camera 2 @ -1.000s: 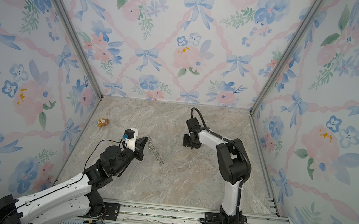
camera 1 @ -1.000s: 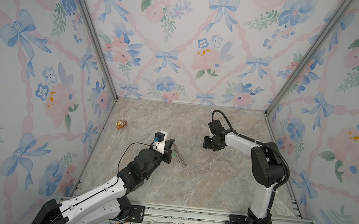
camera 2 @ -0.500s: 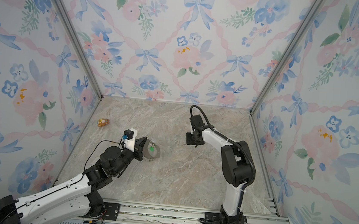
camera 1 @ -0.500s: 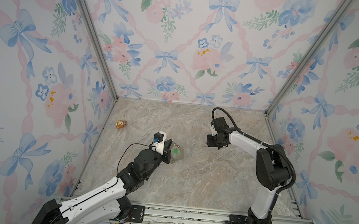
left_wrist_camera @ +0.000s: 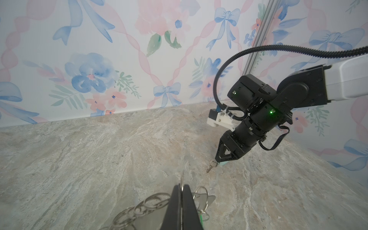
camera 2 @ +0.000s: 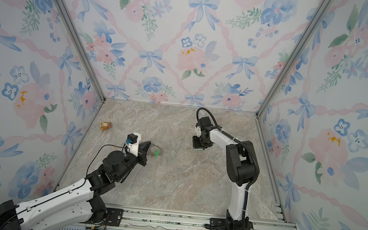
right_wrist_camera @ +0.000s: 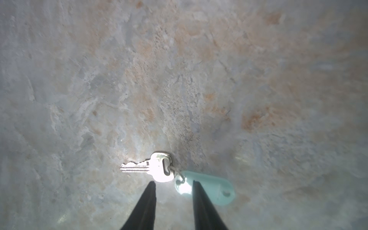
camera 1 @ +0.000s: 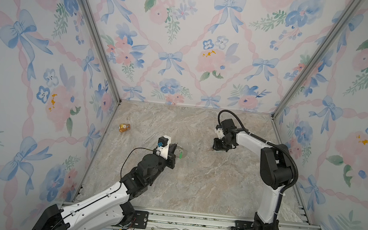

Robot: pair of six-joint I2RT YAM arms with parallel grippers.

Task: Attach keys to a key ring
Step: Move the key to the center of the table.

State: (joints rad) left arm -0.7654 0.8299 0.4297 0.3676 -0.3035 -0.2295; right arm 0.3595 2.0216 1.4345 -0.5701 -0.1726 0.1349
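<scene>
Left gripper (left_wrist_camera: 181, 191) was clamped shut on the key ring (left_wrist_camera: 139, 209), left of the tabletop's (camera 1: 194, 185) centre. Green key (camera 1: 180, 155) was at the ring; could not tell if attached. Right gripper (right_wrist_camera: 173, 185) had jaws apart, tips down at the tabletop right of centre, straddling one end of the mint tag (right_wrist_camera: 211, 187). Key (right_wrist_camera: 157, 167) lay flat just beyond the tips. Bear (camera 1: 124, 127) sat near the left edge.
</scene>
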